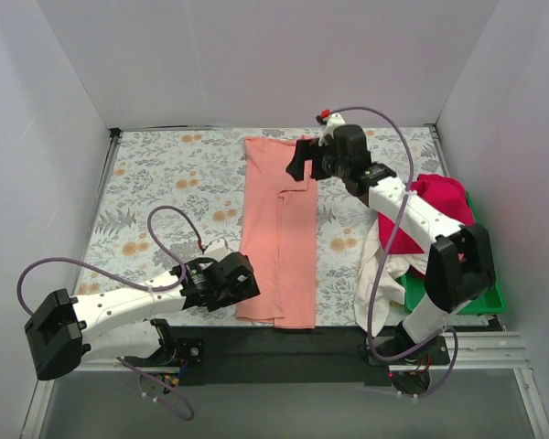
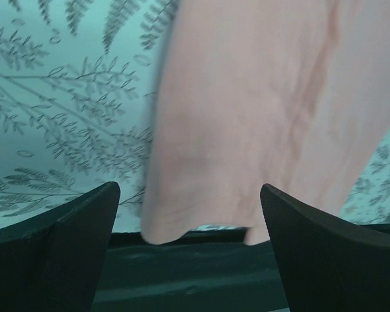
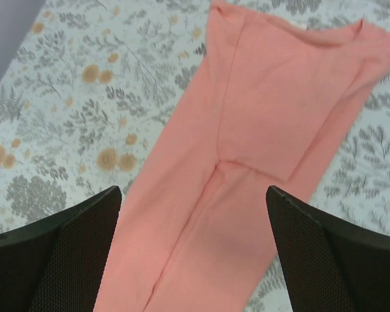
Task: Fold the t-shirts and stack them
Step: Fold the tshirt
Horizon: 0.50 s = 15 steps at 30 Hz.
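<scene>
Two grippers gaping, empty: left gripper (image 1: 245, 277) hovering at pink shirt (image 1: 279, 229) hem, right gripper (image 1: 300, 161) hovering over far end. Risk: pinching one layer only, folds sliding open.

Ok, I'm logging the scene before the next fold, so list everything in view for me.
salmon-pink t-shirt: one, folded into a long strip, centre of the table.
magenta t-shirt: at least one, bunched on top of the pile at the right edge; exact count unclear.
white t-shirt: one, draped at the pile's near left side.
green tray: one, under the pile.
floral tablecloth: one, grey with orange flowers, covering the table.
left tool: one, black, open, at the strip's near end.
right tool: one, black, open, over the strip's far end.
</scene>
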Motion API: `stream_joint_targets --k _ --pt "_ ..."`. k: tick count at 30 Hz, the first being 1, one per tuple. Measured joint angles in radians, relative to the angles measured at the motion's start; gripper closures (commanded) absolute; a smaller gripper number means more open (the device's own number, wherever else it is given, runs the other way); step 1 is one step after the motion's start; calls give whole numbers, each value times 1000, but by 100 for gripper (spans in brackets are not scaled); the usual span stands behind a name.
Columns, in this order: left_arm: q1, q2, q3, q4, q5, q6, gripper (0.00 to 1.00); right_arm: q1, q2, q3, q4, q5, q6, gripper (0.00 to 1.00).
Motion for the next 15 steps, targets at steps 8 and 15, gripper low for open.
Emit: stream_joint_targets --k 8,15 --pt "0 -95 -141 12 110 21 48 173 -193 -457 -67 180 52 2" --pt "0 -95 -204 57 164 39 89 257 -367 -647 -117 269 118 2"
